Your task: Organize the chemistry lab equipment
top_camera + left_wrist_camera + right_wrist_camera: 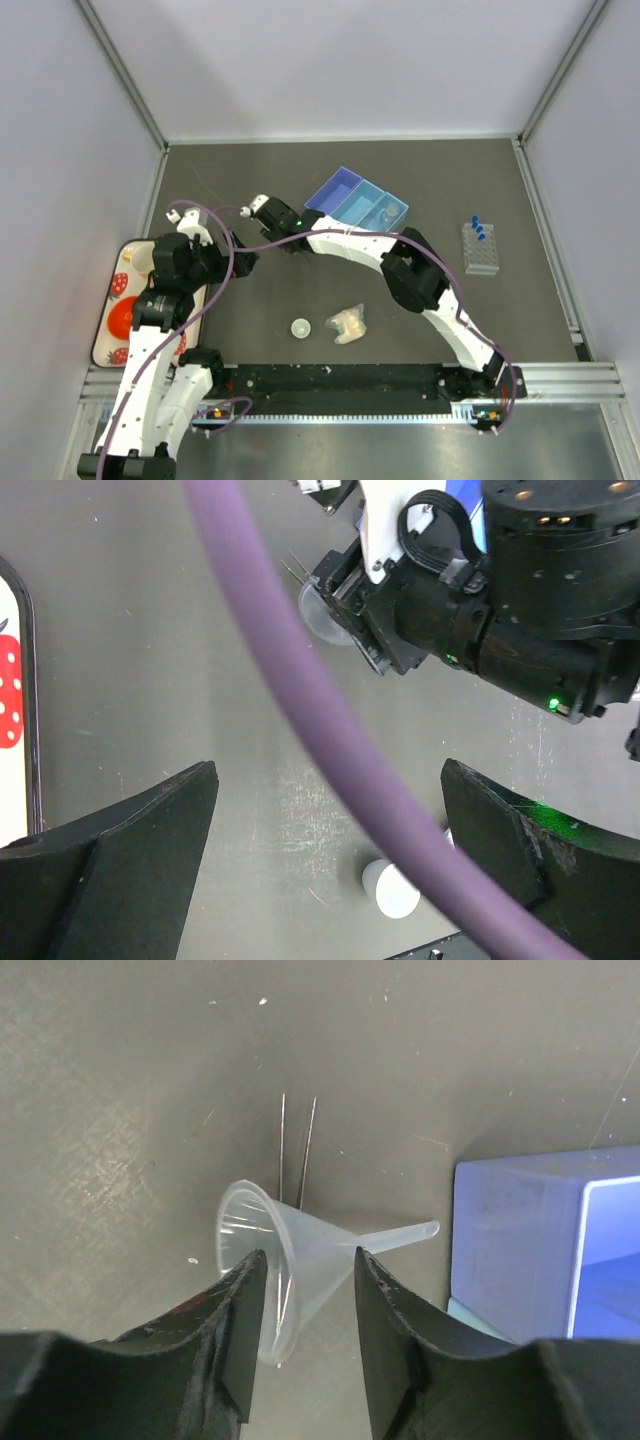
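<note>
A clear plastic funnel (300,1260) lies on its side on the dark table, stem pointing at a blue bin (540,1250). My right gripper (310,1290) is closing its jaws on the funnel's cone. It also shows in the top view (262,212). My left gripper (330,830) is open and empty, hovering over the table close to the right wrist. A small white round dish (390,890) sits below it, also seen from above (301,327). The pale yellowish packet (348,323) lies beside the dish. The clear tube rack (480,250) holds blue-capped tubes (479,228) at the right.
Blue bins (357,203) stand at the table's back middle, one with a small clear item inside. The strawberry-print tray (112,345) with an orange bowl (125,318) lies at the left edge. A purple cable (330,740) crosses the left wrist view.
</note>
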Robot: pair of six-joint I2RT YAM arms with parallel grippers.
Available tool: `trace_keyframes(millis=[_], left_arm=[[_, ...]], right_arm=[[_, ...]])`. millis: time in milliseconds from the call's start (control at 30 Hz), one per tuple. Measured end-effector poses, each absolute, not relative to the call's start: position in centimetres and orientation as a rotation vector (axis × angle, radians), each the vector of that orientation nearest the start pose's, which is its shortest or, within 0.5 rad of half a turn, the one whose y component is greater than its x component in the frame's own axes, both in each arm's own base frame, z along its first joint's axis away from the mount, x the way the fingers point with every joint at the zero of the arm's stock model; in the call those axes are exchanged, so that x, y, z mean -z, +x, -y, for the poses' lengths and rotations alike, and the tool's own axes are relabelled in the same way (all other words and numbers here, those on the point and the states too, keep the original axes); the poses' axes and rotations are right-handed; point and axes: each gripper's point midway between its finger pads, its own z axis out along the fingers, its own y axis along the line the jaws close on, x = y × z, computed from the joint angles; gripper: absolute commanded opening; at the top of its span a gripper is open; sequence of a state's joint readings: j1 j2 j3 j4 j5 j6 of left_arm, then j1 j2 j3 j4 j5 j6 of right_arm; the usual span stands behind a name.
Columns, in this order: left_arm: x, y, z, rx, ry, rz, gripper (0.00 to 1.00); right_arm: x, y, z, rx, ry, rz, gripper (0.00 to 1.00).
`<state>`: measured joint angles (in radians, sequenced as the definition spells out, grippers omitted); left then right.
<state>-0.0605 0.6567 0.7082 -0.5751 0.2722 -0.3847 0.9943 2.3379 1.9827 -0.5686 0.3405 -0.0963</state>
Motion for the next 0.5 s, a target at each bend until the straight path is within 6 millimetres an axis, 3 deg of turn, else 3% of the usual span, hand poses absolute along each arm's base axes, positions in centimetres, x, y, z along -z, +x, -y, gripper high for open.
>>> trace_keyframes(millis=[67, 200, 300, 500], left_arm=[[-19.4, 23.6, 7.7, 0.552, -0.176, -2.114, 0.99], [-19.4, 23.6, 7.7, 0.552, -0.176, -2.114, 0.99], [-19.4, 23.6, 7.7, 0.552, -0.176, -2.114, 0.99], [-19.4, 23.6, 7.7, 0.552, -0.175, -2.113, 0.99]], right_arm=[[-5.5, 36.3, -44.0, 0.042, -1.140, -2.134, 0.29], [-5.6, 36.7, -43.6, 0.107, -1.135, -2.112, 0.01], [-7.2, 37.9, -43.4, 0.174, -1.078, -2.065, 0.00], [-7.3, 37.8, -43.2, 0.201, -1.065, -2.063, 0.00]])
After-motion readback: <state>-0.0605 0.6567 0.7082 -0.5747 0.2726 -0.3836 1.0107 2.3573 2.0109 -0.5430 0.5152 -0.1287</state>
